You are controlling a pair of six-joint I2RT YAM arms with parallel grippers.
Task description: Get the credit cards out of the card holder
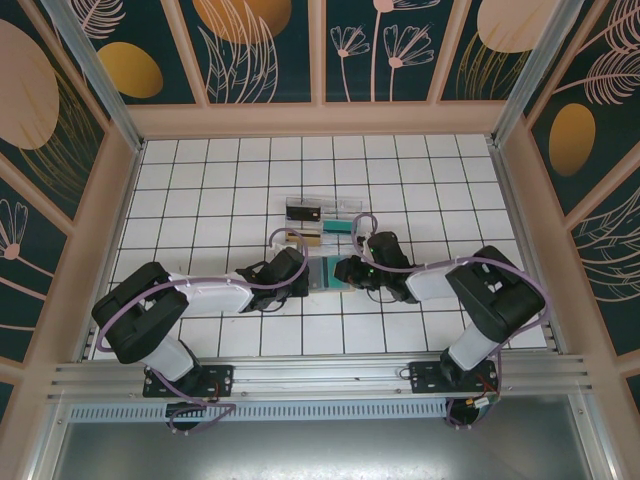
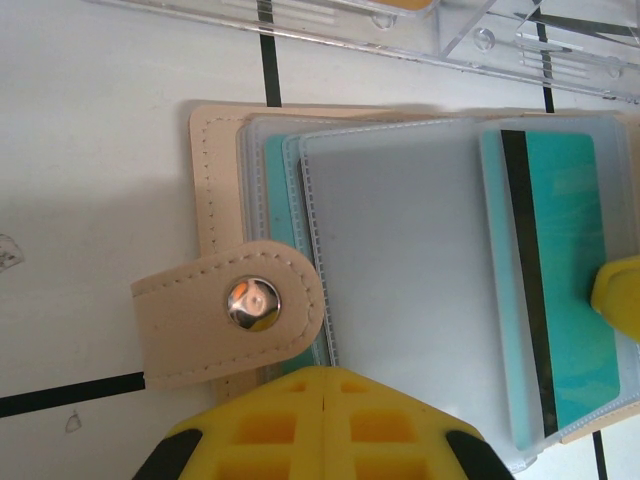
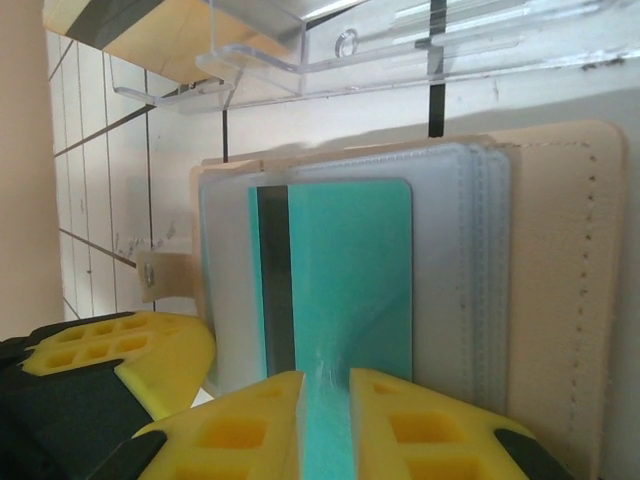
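Left gripper [image 2: 322, 425]: yellow fingers closed tight. It sits at the near edge of the card holder [image 2: 215, 190], just beside the strap [image 2: 225, 320]; can't tell if it touches.

Right gripper [image 3: 325, 425]: fingers slightly apart, narrow slit. It's over the near end of a teal card [image 3: 350, 270] with a black stripe. The card shows through the slit; can't tell if the tips press on it.

The card lies flat on the open holder, on top of the clear sleeves [image 3: 455, 270].

Left wrist view adds the metal snap [image 2: 252, 302] on the strap, plus one yellow fingertip [image 2: 620, 300] of the right gripper at the card's edge. Right wrist view adds the stacked sleeve edges and the holder's tan stitched border.

Top view: holder mid-bench between both grippers, clear tray [image 1: 320, 213] just beyond it.

Bench [image 1: 200, 190]: white tiles, dark grid lines. Tan frame around it, and dark teal walls [image 1: 260, 40] with gold and pink plant prints. Aluminium rail [image 1: 320, 375] along the near edge.
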